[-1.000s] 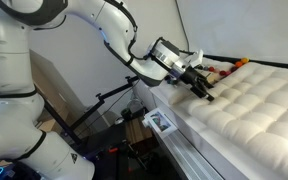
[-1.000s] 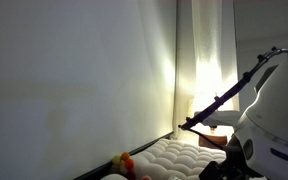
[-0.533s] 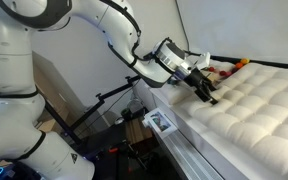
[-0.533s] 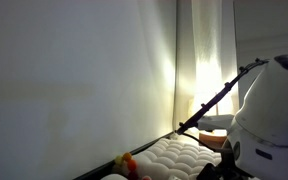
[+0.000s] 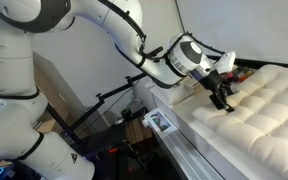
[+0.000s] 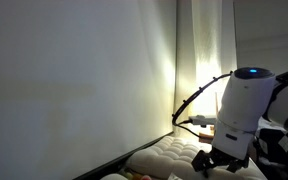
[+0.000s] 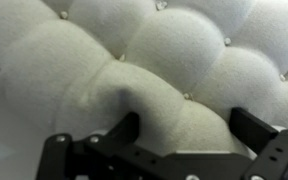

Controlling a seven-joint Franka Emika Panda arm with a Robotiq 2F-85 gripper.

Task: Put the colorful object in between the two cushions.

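Note:
The large cream-white tufted cushion (image 5: 259, 110) fills the right side of an exterior view and shows low in the other (image 6: 169, 160). My gripper (image 5: 221, 98) is down on its near edge, also seen in an exterior view (image 6: 212, 160). In the wrist view the two black fingers (image 7: 189, 125) are spread wide, with a bulge of the tufted cushion (image 7: 174, 50) between them and nothing grasped. Only small bits of the colorful bead string (image 5: 247, 73) peek out behind the gripper. I can make out the smaller smooth cushion behind the gripper.
A black stand and clutter (image 5: 114, 110) sit on the floor beside the cushion's platform. A white wall (image 6: 74, 80) and a lit curtain (image 6: 199, 70) stand behind the cushion.
The arm has swung along the cushion's edge away from the bead string and turned. The gripper now rests on the tufted cushion and partly hides the beads behind it.

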